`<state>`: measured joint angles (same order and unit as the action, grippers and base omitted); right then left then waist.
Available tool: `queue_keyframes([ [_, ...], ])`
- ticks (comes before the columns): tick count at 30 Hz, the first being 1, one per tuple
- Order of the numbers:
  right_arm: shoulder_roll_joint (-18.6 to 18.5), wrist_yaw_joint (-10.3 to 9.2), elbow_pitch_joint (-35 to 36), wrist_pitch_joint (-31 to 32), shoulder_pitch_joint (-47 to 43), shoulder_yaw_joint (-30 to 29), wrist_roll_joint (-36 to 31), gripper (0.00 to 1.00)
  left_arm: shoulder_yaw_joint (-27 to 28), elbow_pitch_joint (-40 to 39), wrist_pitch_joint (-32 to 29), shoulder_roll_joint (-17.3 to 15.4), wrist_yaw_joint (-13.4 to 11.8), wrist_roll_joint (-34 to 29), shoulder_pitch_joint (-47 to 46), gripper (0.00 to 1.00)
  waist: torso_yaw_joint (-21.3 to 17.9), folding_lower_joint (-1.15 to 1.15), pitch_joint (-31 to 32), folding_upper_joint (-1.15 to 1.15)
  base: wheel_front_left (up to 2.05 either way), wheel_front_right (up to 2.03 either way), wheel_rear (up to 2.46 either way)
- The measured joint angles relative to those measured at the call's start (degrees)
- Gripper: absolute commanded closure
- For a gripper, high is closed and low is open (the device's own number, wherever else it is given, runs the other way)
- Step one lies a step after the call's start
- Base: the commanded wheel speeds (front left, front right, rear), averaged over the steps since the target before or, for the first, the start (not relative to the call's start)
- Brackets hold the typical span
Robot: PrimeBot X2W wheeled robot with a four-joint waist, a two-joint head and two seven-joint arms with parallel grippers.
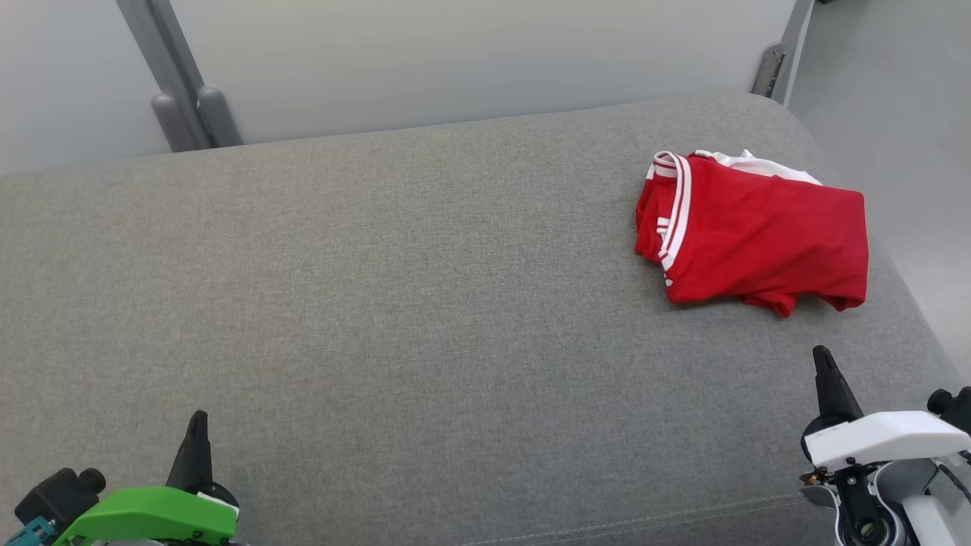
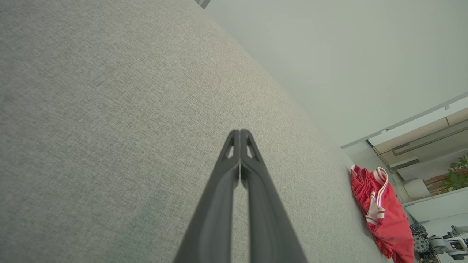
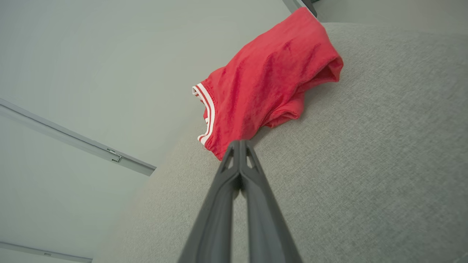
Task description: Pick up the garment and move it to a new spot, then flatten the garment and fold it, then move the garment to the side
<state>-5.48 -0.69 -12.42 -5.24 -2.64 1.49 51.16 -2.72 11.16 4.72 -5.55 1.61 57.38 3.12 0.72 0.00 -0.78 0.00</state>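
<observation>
Far right on the grey cushion point(image 1: 379, 318): red garment point(image 1: 758, 235), bunched, close to the rounded edge. Left gripper point(image 1: 199, 422) and right gripper point(image 1: 821, 358) both pressed together, empty, apart from it. Likely trouble: pinching one loose layer only, dragging cloth over that edge instead of lifting.

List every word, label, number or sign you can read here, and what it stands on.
None readable.
The red garment shows only white stripes, no print or tag.
The grey cushion is plain fabric.
Distant equipment in the left wrist view is too small to tell.
</observation>
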Motion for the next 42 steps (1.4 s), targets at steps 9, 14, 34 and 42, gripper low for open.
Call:
queue_keyframes([
  [9,0.27,1.26,-0.73,1.83,0.88,-1.42,6.80,1.00,1.04,0.91,-1.72,0.64,1.02,6.10,-1.14,1.00,-0.12,0.00,0.11,0.00,0.00,0.00,0.00],
  [14,0.58,1.94,-1.00,2.96,1.33,-2.16,10.56,1.00,1.69,1.35,-2.74,0.81,1.51,9.24,-1.51,1.00,-0.19,0.00,0.16,0.00,0.00,0.00,0.00],
  [34,1.64,4.48,-2.25,6.41,3.56,-5.03,24.84,1.00,4.14,3.02,-6.42,1.72,3.44,20.94,-3.47,1.00,-0.44,0.00,0.39,0.00,0.00,0.00,0.00],
  [42,1.96,5.56,-2.86,8.12,4.16,-6.24,30.83,1.00,4.90,3.54,-8.15,2.46,4.01,25.73,-4.78,1.00,-0.55,0.00,0.49,0.00,0.00,0.00,0.00],
])
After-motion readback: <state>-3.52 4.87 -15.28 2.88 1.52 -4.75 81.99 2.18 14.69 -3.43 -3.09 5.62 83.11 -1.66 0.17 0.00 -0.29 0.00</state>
